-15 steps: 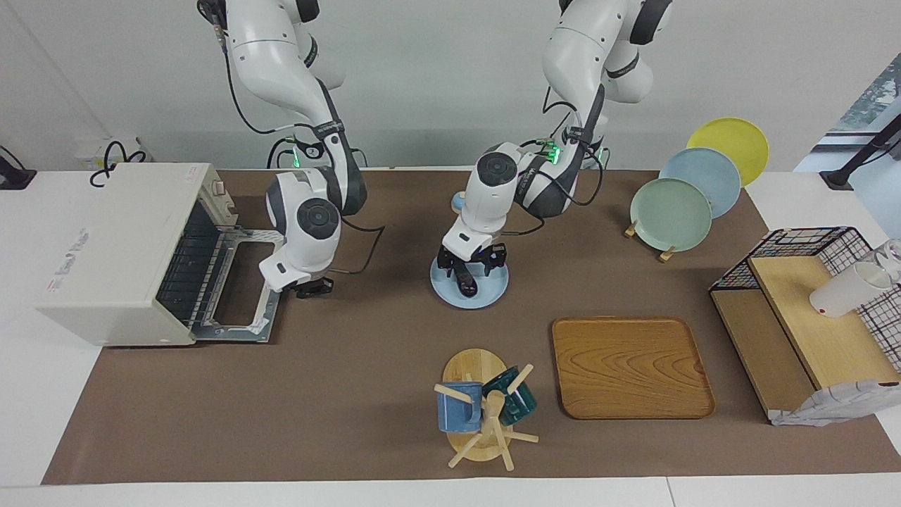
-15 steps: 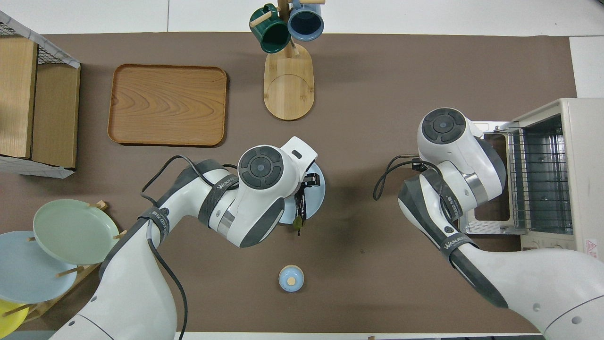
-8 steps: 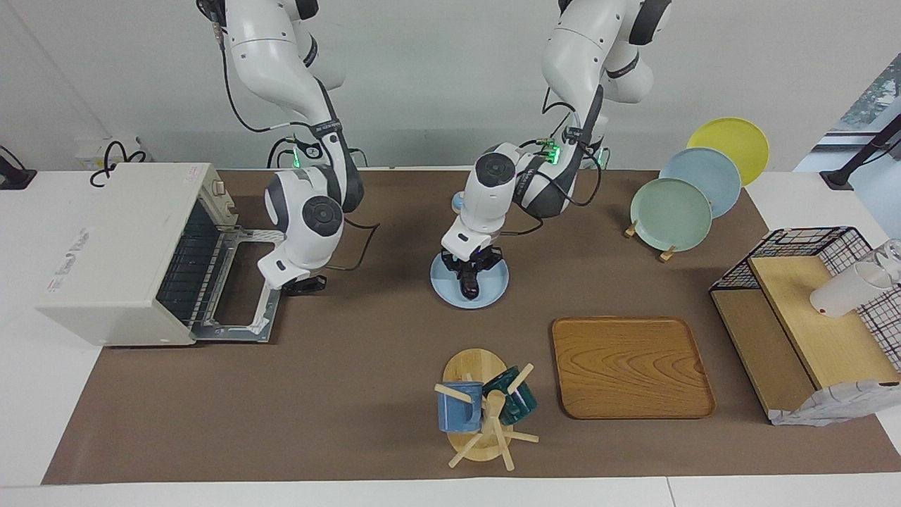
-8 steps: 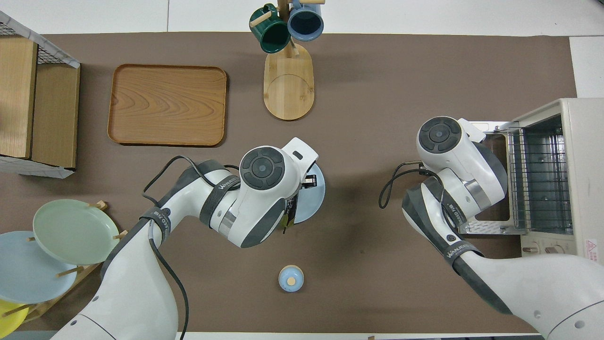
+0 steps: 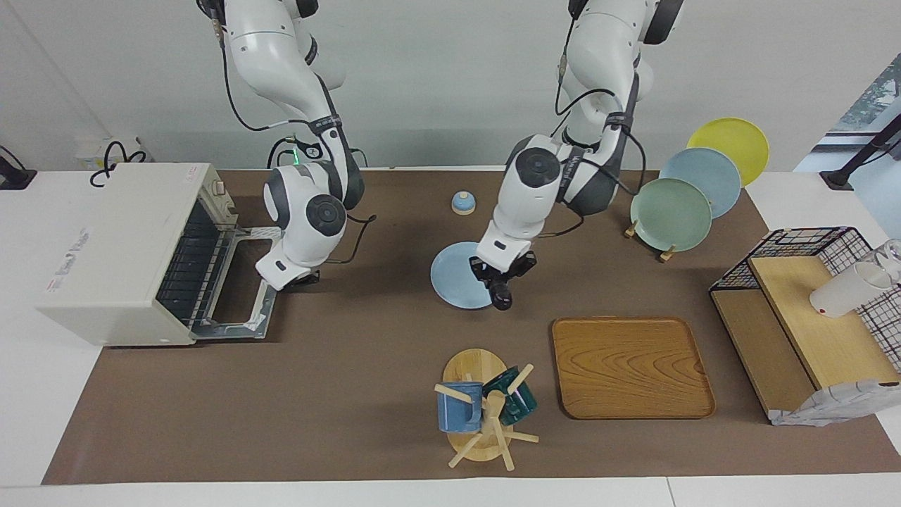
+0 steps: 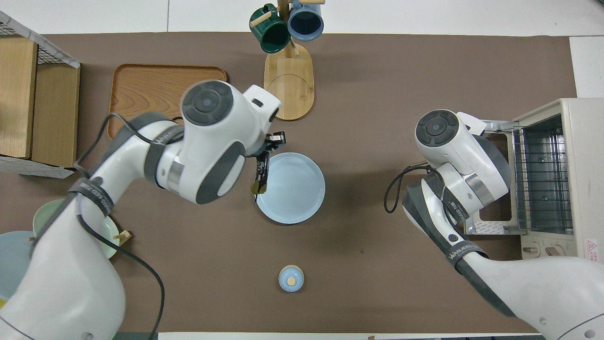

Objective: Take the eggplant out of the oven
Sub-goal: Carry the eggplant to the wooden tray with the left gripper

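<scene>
My left gripper (image 5: pixel 501 280) is shut on the eggplant (image 5: pixel 502 297), a slim dark piece with a green stem end (image 6: pixel 255 189). It hangs in the air over the edge of the light blue plate (image 5: pixel 454 285) on the side toward the left arm's end. From above, the eggplant (image 6: pixel 260 172) lies along the rim of the plate (image 6: pixel 295 189). The off-white oven (image 5: pixel 120 246) stands at the right arm's end with its door (image 5: pixel 239 289) folded down and only its wire rack (image 6: pixel 540 174) showing inside. My right gripper (image 5: pixel 301 277) hovers shut, holding nothing, just beside the door's edge.
A wooden tray (image 5: pixel 630 366) lies farther from the robots than the plate. A mug tree (image 5: pixel 482 408) holds a blue and a green mug. A small blue knob (image 5: pixel 462 203) sits near the robots. Upright plates (image 5: pixel 672 211) and a wire basket (image 5: pixel 809 310) stand at the left arm's end.
The left gripper closed on the eggplant lying on the blue plate, lifted it and carried it toward the plate's edge at the left arm's end. The right arm barely moved.
</scene>
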Motion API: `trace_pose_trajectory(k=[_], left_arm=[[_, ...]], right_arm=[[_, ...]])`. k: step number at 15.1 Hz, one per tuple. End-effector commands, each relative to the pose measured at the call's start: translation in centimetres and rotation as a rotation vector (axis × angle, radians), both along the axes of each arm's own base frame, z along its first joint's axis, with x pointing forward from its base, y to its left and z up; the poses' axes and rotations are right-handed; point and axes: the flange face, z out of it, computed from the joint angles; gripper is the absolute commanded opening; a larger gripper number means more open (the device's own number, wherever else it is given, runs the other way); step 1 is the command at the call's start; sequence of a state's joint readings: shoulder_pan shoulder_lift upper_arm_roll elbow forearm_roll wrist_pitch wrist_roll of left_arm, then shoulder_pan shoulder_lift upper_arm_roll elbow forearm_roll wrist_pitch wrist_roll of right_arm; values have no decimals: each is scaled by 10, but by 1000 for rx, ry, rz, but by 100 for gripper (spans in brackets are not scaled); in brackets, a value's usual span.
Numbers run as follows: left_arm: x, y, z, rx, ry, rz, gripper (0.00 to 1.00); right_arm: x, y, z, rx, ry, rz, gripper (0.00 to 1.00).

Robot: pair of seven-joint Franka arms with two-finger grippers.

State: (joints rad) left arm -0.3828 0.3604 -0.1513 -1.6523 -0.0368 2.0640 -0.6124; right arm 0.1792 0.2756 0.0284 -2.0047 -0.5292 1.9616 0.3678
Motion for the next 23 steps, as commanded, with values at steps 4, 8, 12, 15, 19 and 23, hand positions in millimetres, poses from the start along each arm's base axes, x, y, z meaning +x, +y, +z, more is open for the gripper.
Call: trace_pose_trajectory(k=[4,8,12,15,19,23], left_arm=[[83,129,-4,-6,-1,-15,0],[127,182,-29,-16,-4,-82,0],[145,213,-55,4,-62,-116,0],[148,218,-67,13,-68,-142,0],[151,225,-68,14,-96,-144,0],[152,223,-71,23,-125,-176,0]], right_arm=[[-1,-90,110,59,19,120,0],[-17,-125,150,115,18,103,0],[-31,-132,185,193,-6,83,0],[-20,-115,236,371,-96,16,14],[-21,-92,259,500,-100,-7,100],[-23,-96,287,495,-36,-61,100]])
